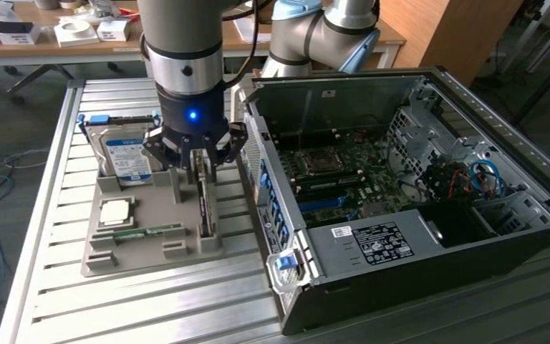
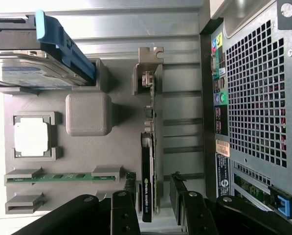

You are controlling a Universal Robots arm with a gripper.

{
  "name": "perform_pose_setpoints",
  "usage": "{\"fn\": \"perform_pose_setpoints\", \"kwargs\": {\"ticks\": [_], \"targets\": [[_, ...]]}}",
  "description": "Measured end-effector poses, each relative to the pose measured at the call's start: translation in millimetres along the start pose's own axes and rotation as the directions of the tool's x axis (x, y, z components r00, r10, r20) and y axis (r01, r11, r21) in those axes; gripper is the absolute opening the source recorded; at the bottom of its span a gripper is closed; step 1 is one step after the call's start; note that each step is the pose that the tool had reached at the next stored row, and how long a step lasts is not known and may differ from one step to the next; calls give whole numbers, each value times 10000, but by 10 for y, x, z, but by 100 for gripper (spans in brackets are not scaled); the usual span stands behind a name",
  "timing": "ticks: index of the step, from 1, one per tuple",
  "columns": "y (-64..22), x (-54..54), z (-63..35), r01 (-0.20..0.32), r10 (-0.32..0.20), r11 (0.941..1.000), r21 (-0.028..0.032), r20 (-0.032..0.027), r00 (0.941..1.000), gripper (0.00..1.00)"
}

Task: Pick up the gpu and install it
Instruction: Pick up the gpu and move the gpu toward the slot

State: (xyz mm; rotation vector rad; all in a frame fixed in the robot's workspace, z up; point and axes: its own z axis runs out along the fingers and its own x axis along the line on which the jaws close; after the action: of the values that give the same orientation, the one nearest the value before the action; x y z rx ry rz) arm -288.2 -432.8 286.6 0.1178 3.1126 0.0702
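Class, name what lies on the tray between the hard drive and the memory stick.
A square silver chip in its frame and a grey block beside it, seen in the wrist view.

**Colour and Pattern Survey: Parts Tray and PC Case**

Gpu: black edge with white lettering, greenish board strip alongside.
Gripper: glossy black.
Hard drive, left of centre in the exterior view: silver, blue-and-white label, blue bracket.
Tray: plain grey.
Memory stick: green.
Processor: silver-white.
Table: bare silver metal, ribbed in parallel slats.
Computer case, right half: black, white label, rear panel perforated in a regular grid.
Latch: blue.
Motherboard: green.
Cables: blue.
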Motion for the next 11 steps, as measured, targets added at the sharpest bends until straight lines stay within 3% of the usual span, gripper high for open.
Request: {"fn": "perform_pose_setpoints", "kwargs": {"ticks": [11], "targets": [[-6,4,160,0,0,10000,-3,0,10000,42]]}}
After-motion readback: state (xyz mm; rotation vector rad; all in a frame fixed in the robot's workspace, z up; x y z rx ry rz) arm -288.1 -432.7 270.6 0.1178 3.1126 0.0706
